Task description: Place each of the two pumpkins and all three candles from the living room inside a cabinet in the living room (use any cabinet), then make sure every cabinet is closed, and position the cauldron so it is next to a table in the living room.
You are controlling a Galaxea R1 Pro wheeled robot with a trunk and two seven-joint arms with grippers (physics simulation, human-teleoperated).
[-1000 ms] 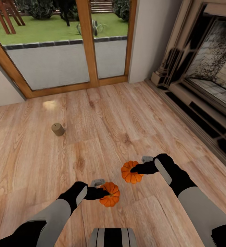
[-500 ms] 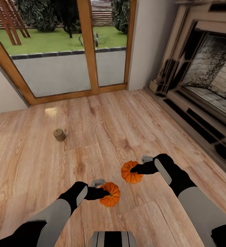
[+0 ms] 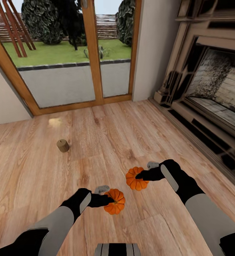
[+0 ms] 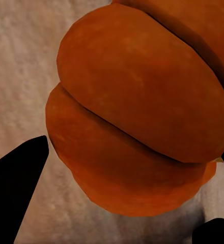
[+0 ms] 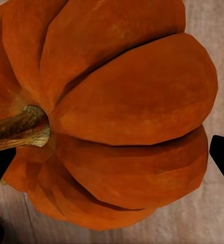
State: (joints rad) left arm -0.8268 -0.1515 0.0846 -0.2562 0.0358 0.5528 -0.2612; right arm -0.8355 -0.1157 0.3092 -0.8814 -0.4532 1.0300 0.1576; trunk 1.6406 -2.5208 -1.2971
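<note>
Arms reach forward from the bottom corners of the head view, both bent at the elbow and angled inward toward the middle of the frame. The left hand (image 3: pixel 108 200) sits low and just left of centre, its black fingers pinching one pumpkin (image 3: pixel 114 201). In the left wrist view that left pumpkin (image 4: pixel 137 107) bulges close to the lens, with a dark fingertip (image 4: pixel 15 183) beside it at the lower left of the frame. The right hand (image 3: pixel 139 175) is a little higher and right of centre, forearm sloping up from the lower right corner, its fingers closed on the other pumpkin (image 3: pixel 135 179). In the right wrist view that right pumpkin (image 5: pixel 112 112) shows its ribs and a brown stem (image 5: pixel 18 127) at the left edge. The two pumpkins are near each other but apart, both above the wooden floor (image 3: pixel 106 135). A candle (image 3: pixel 63 145) stands alone on the floor in the left middle of the frame, well apart from both hands. Glass doors (image 3: pixel 71 53) fill the upper left; a fireplace (image 3: pixel 210 85) occupies the upper right.
</note>
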